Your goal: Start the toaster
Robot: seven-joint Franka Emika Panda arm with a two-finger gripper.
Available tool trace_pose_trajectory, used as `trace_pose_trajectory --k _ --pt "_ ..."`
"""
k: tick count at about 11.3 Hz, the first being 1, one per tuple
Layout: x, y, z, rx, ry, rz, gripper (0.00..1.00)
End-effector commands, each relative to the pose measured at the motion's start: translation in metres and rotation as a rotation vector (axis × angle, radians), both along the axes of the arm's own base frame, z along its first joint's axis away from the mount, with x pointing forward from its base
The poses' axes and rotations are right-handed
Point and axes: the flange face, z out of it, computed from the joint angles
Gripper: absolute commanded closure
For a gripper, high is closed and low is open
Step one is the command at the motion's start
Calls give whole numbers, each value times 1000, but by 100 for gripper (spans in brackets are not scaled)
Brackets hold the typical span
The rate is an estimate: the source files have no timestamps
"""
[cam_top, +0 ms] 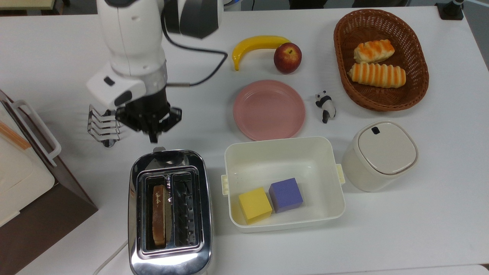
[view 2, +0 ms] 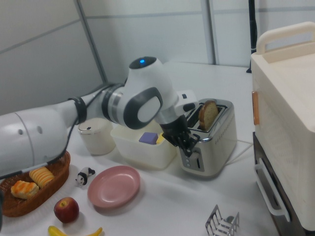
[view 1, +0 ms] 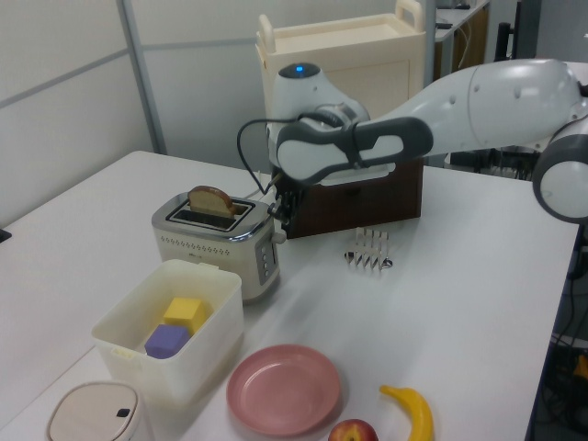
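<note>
Hovering: tool (cam_top: pixel 153 138) held above toaster (cam_top: pixel 170 214) lever end | fingers seen together | bread slice (cam_top: pixel 159 214) raised in slot

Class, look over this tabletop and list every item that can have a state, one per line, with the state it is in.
toaster: bread slice standing up out of one slot, other slot empty
claw: shut, raised clear of the toaster's end
white bin: open, holding yellow and purple blocks
pink plate: empty
wicker basket: holding two bread rolls
cream canister: lid on
toast rack: empty
</note>
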Motion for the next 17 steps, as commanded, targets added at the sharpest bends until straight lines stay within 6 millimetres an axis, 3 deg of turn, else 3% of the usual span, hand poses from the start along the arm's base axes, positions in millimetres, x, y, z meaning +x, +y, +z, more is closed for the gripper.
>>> trace_pose_trajectory --k 1,2,3,4,6,8,14,17 --pt "-31 4 45 -5 62 2 88" --pt "-40 4 64 -6 64 -1 82" --pt "-49 1 79 -8 73 -7 69" --pt "-54 1 89 -10 80 -10 49" --pt "-57 -1 95 -7 99 -18 19" --pt "-58 -7 94 -2 100 -24 0" --pt "-66 -5 84 25 191 19 0" --pt "-72 -15 96 19 176 20 0"
